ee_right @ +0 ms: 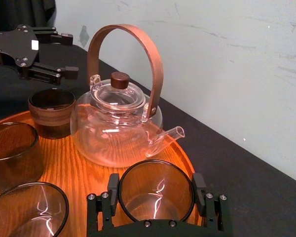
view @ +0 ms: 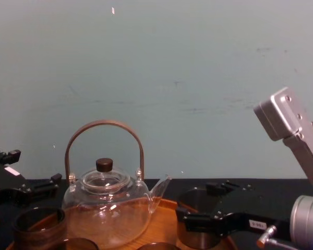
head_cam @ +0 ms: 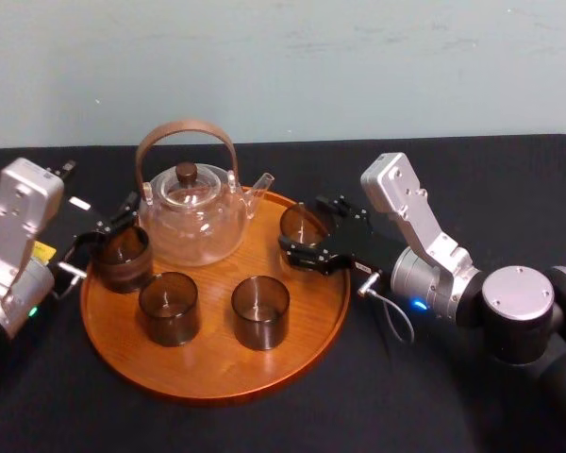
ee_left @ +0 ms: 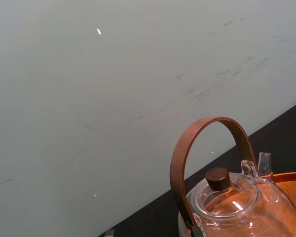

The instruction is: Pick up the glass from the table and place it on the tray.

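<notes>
Smoked glass point(head_cam: 299, 224) is standing between the open fingers of the right tool point(ee_right: 156, 197) on the right side of the wooden tray point(head_cam: 208, 363), just beside the teapot point(head_cam: 191, 212) spout. Placing looks nearly done, and the next move calls for backing away from the spout. The left tool point(head_cam: 111, 226) hangs with fingers apart at the tray's left edge, over a black tabletop point(head_cam: 472, 189) with a pale wall point(view: 198, 78) behind.

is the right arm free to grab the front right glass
Likely not yet: right pincer is open but still around the rear right glass at the tray rim. The front right glass stands unblocked. Left pincer, open, is by the left glass.
</notes>
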Action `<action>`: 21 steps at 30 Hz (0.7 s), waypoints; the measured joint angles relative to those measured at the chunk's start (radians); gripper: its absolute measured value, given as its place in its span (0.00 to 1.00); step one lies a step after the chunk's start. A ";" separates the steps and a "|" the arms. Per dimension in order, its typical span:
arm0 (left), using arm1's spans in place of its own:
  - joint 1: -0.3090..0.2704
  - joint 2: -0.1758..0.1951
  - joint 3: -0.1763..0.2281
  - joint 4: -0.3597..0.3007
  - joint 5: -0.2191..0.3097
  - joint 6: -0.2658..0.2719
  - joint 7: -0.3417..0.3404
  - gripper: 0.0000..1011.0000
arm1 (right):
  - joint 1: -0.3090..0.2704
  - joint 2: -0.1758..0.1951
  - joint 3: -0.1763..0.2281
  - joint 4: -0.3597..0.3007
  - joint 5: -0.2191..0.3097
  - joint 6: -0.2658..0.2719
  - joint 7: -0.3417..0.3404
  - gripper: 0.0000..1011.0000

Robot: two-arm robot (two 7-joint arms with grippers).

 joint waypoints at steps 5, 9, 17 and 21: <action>0.000 0.000 0.000 0.000 0.000 0.000 0.000 0.99 | 0.004 -0.003 -0.001 0.005 -0.003 0.000 -0.001 0.90; 0.000 0.000 0.000 0.000 0.000 0.000 0.000 0.99 | 0.006 -0.005 -0.002 0.010 -0.006 0.000 -0.002 0.90; 0.000 0.000 0.000 0.000 0.000 0.000 0.000 0.99 | 0.010 -0.011 -0.005 0.025 -0.012 0.000 -0.005 0.90; 0.000 0.000 0.000 0.000 0.000 0.000 0.000 0.99 | 0.014 -0.016 -0.007 0.036 -0.017 -0.008 -0.007 0.90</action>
